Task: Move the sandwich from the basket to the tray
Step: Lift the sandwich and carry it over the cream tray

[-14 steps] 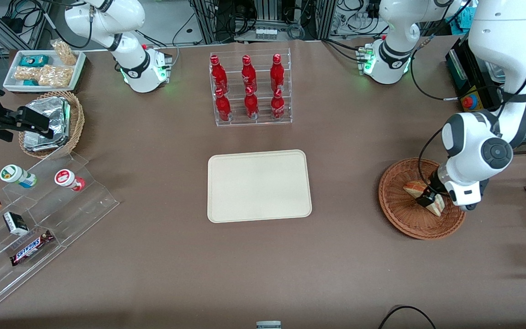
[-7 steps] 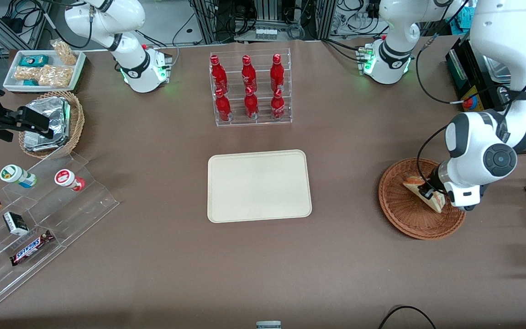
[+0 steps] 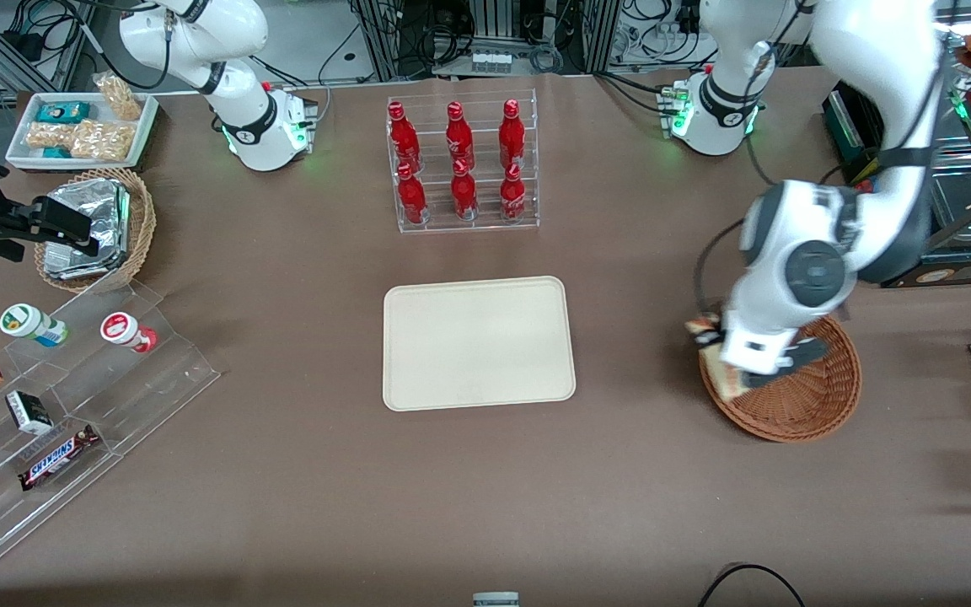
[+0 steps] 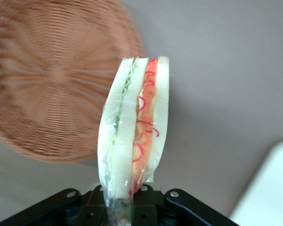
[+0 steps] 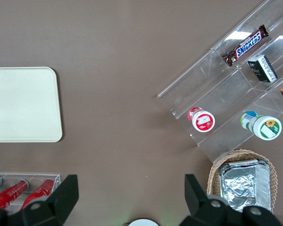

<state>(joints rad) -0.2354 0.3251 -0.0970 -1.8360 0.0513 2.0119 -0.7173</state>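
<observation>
Left wrist view: I am seeing the pincer pinching the sandwich by one end, its long axis pointing straight out from the fingers, filling edge facing the camera. The basket is sitting below and off to one side; a corner of the tray is showing too.

Front view: the sandwich is hanging over the basket rim nearest the tray, clear of the wicker. The tray is lying well apart toward the parked arm's end of the table. I judge the carry is running sideways along the table, then lowering flat.
</observation>
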